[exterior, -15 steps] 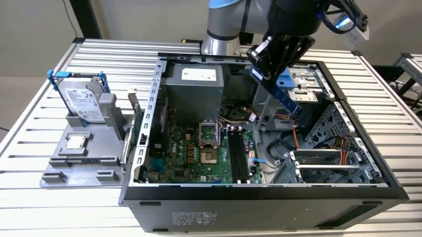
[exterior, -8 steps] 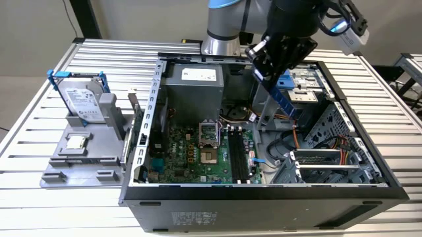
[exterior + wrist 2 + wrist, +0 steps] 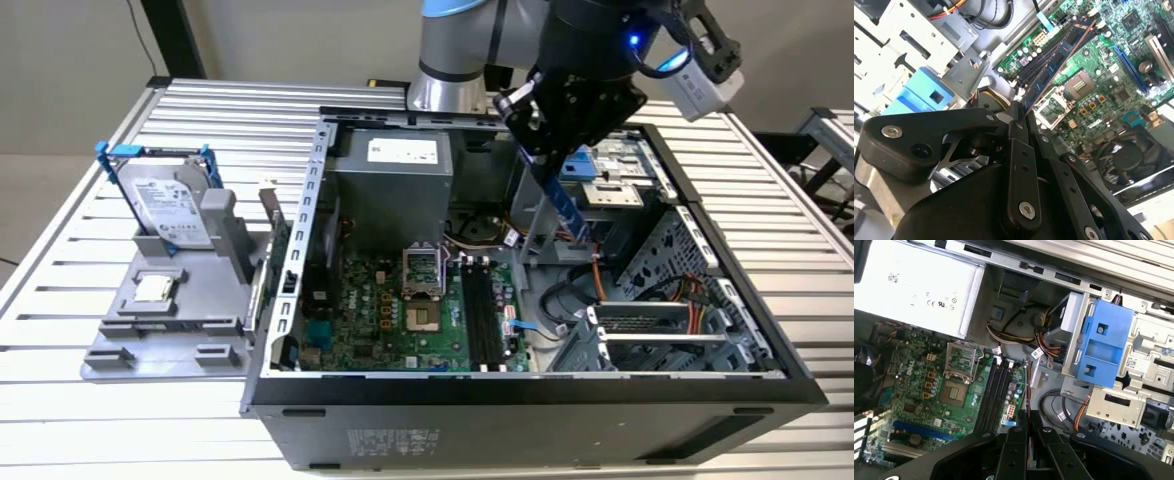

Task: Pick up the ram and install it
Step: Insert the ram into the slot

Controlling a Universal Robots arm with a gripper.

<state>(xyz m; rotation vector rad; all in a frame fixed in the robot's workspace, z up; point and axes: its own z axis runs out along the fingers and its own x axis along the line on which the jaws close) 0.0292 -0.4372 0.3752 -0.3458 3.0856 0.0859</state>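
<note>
The gripper (image 3: 547, 160) is held above the open computer case (image 3: 534, 385), closed on the ram (image 3: 566, 208), which hangs down into the case. Below the gripper, open room is left over the black memory slots (image 3: 487, 318) on the motherboard (image 3: 387, 315). Beside the gripper, passage is narrowed by the grey power supply (image 3: 394, 170) on one side and by the blue drive bracket (image 3: 1104, 345) and metal drive cage (image 3: 654, 335) on the other. Loose cables (image 3: 1064, 410) are seen just beside the slots.
</note>
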